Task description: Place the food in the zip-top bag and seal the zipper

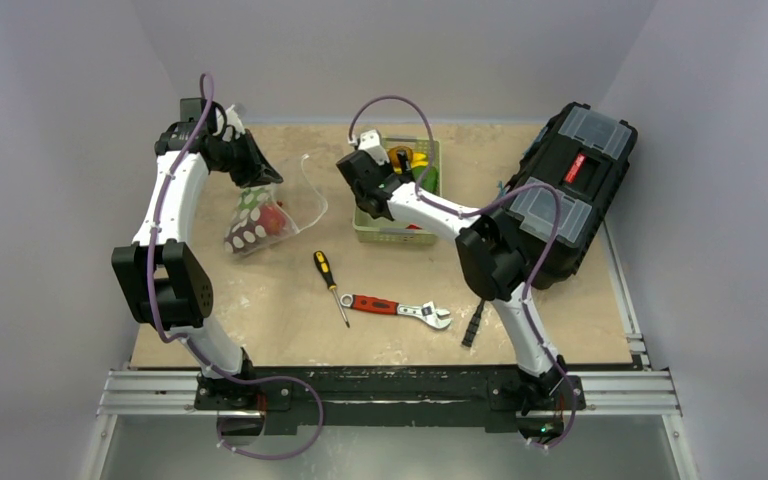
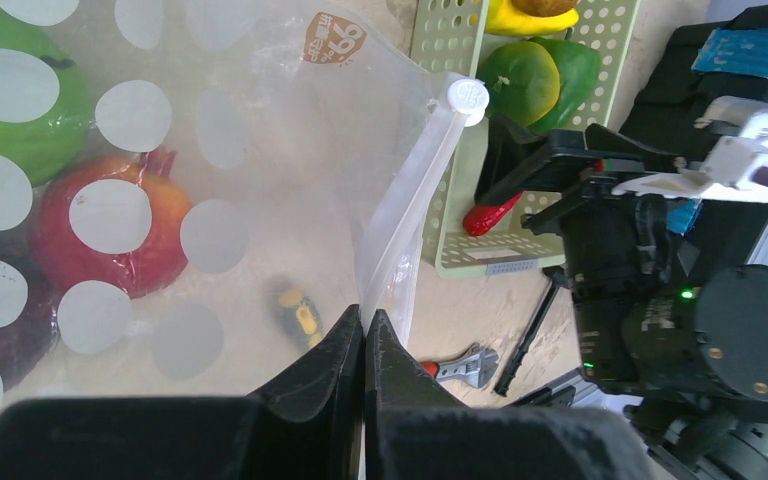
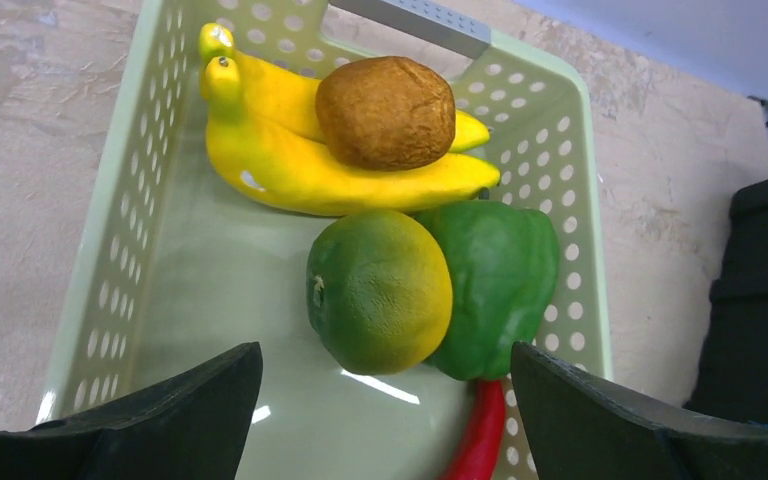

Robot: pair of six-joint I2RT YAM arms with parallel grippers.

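Note:
The clear dotted zip-top bag (image 2: 260,130) hangs lifted off the table, with a red pomegranate (image 2: 110,240) and a green fruit (image 2: 20,110) inside. Its zipper (image 2: 415,190) runs as a pale strip down to my left gripper (image 2: 365,322), which is shut on the bag's mouth edge. More food lies in the green basket (image 3: 120,250): bananas (image 3: 290,170), a brown round piece (image 3: 385,112), a green-yellow citrus (image 3: 380,290), a green pepper (image 3: 495,280) and a red chili (image 3: 480,435). My right gripper (image 3: 385,350) hovers open just above the citrus, holding nothing.
A screwdriver (image 1: 328,283) and a red-handled wrench (image 1: 400,308) lie on the table in front of the basket (image 1: 395,235). A black toolbox (image 1: 570,190) stands at the right. A thin black tool (image 1: 473,325) lies near the right arm's base.

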